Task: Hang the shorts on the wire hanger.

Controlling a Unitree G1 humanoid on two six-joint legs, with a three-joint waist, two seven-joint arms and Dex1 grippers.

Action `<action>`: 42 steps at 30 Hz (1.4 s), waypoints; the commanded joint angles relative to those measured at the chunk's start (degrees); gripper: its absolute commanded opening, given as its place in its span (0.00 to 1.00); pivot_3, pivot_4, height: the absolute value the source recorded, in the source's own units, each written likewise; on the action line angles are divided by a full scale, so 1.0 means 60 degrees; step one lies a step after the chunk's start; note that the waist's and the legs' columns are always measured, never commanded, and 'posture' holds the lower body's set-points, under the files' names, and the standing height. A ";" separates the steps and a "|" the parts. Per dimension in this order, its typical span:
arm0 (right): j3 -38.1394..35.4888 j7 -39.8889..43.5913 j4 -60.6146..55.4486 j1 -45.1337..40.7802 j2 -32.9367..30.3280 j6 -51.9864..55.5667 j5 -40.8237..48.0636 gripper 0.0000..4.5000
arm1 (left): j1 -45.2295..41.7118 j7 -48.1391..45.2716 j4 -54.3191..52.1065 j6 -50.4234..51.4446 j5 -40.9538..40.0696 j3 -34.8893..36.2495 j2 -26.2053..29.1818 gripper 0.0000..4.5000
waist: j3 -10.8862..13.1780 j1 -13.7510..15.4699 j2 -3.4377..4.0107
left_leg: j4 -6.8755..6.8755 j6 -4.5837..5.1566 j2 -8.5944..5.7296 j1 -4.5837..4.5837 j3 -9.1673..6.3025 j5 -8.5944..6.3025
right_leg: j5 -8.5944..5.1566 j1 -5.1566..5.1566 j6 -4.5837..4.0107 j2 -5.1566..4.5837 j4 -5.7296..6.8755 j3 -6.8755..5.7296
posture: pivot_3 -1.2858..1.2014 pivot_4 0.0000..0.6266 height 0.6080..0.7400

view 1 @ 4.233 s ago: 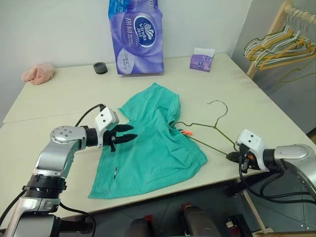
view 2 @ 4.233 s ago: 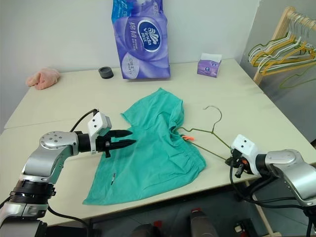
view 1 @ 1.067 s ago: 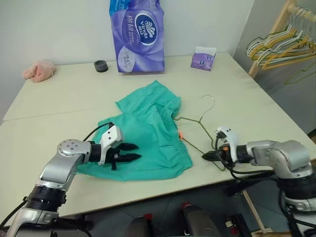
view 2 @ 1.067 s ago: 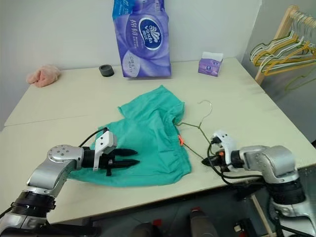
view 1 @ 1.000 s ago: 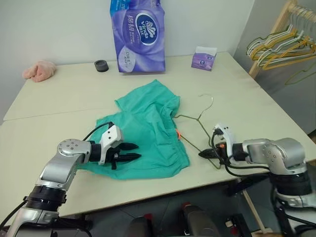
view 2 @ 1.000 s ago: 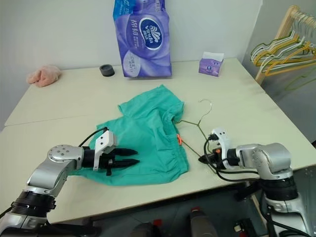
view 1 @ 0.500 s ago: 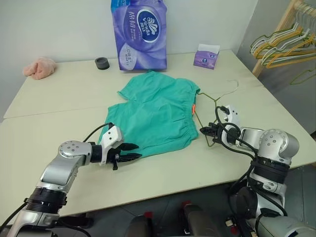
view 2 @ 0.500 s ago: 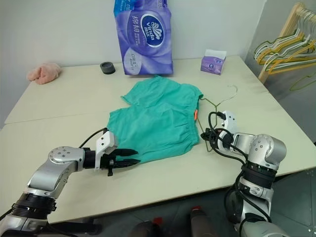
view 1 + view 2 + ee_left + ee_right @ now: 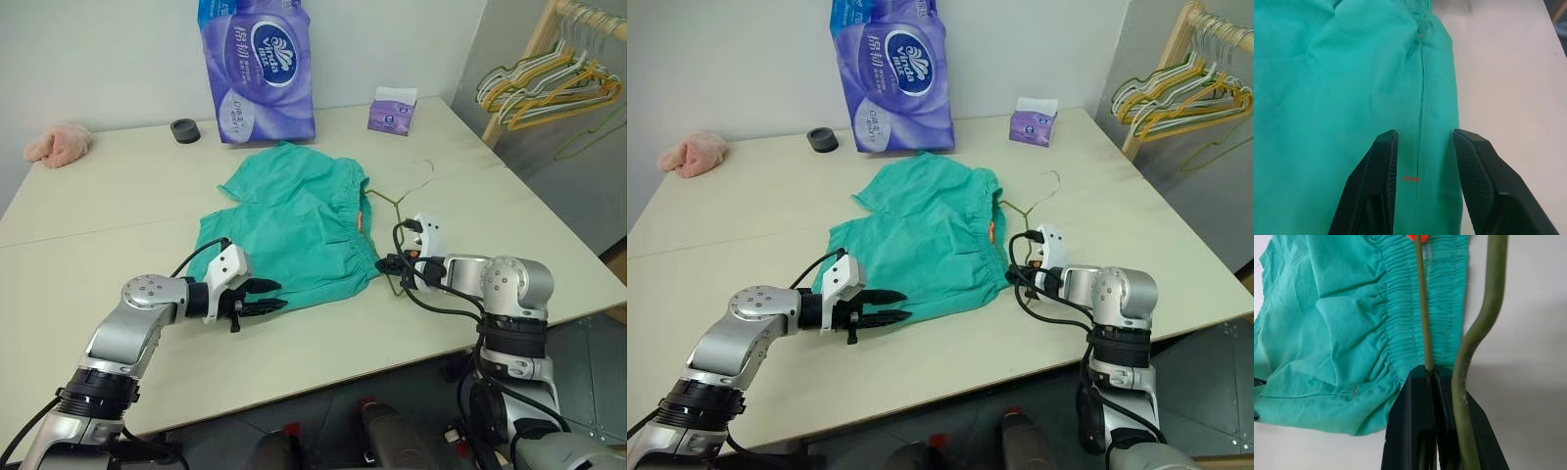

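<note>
Clamping the wire hanger (image 9: 1422, 313) between closed fingers, the right gripper (image 9: 389, 262) sits at the waistband of the shorts (image 9: 294, 230), spread mid-table. The left gripper (image 9: 265, 296), fingers parted and empty, hovers over the shorts' near hem. The cream table (image 9: 118, 215) has bare room at both sides.

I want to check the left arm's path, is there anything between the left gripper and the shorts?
Nothing visible: the left gripper is open right over the shorts, with only teal cloth between its fingers.
</note>
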 commanded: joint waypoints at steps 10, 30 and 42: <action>-0.0115 -0.0032 0.1226 -0.1105 -0.0019 -0.2525 -0.0031 0.00 | 0.0026 0.0210 -0.0401 0.0155 -0.0247 0.0306 -0.0173 0.42 | 0.0000 -0.0005 0.0001 | 0.0002 0.0000 -0.0001 -0.0004 0.0000 0.0000 | 0.0003 0.0000 0.0002 -0.0003 -0.0003 0.0001 | 0.44 0.17 1.00; 0.3676 0.1508 -0.2381 0.0738 -0.1832 -0.6450 -0.1809 0.00 | -0.5146 0.0908 0.2110 -0.0162 -0.0936 0.1843 -0.0304 1.00 | -0.0001 -0.0008 0.0000 | 0.0015 -0.0003 -0.0007 -0.0007 0.0002 0.0001 | 0.0016 0.0001 0.0024 -0.0003 -0.0009 0.0002 | 0.43 0.16 1.00; 0.5265 0.2548 -0.2942 0.1013 -0.2609 -0.8222 -0.3078 0.00 | -0.8604 -0.1634 0.7590 -0.5670 0.2239 -0.0088 0.0654 1.00 | -0.0002 -0.0136 -0.0003 | 0.0016 -0.0006 -0.0016 -0.0011 0.0008 0.0004 | 0.0014 -0.0001 0.0026 0.0003 -0.0016 0.0002 | 0.43 0.14 1.00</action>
